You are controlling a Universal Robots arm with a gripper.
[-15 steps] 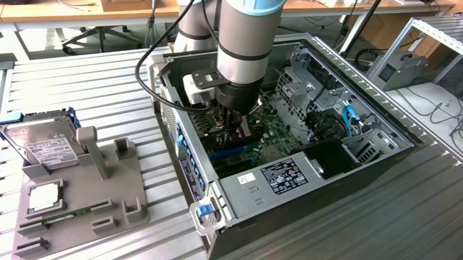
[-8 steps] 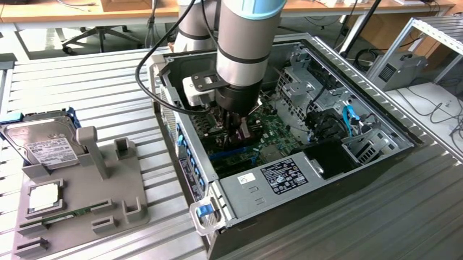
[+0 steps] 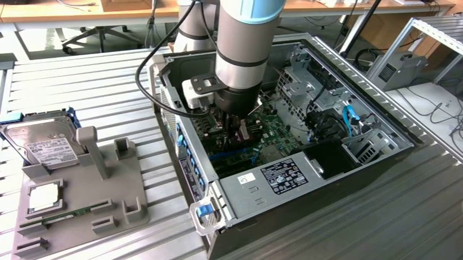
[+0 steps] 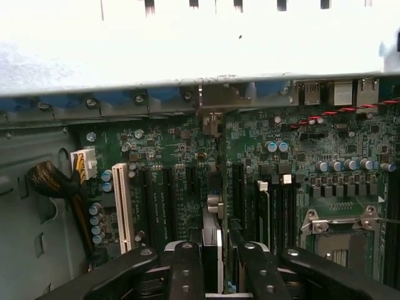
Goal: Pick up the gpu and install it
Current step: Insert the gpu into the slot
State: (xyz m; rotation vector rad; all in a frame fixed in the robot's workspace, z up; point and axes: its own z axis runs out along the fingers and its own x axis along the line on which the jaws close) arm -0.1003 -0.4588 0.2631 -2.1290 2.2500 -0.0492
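The slatted metal surface carries an open PC case lying on its side, and the arm drops straight down into it from 12 o'clock in the exterior view. The green motherboard covers the floor of the case. Out at roughly 8 o'clock from the case sits a grey fixture with a hard drive and a memory stick parked in it, both well apart from the action.

Down inside the case, the pincer is mostly closed, and it looks clamped on the gpu. From the wrist camera the card shows edge-on as a thin strip running right between the two fingers.

So the gpu isn't off to any side of the pincer. It hangs directly below it, dead centre, with its lower edge toward the board. The long axis runs along the same line as the dark expansion slots and points at the case's rear wall, where the ports are.

The card seems to hang over the gap between the slot rows, close to the board. Whether its edge is actually touching a slot can't be made out. A white slot lies parallel, off to one side.
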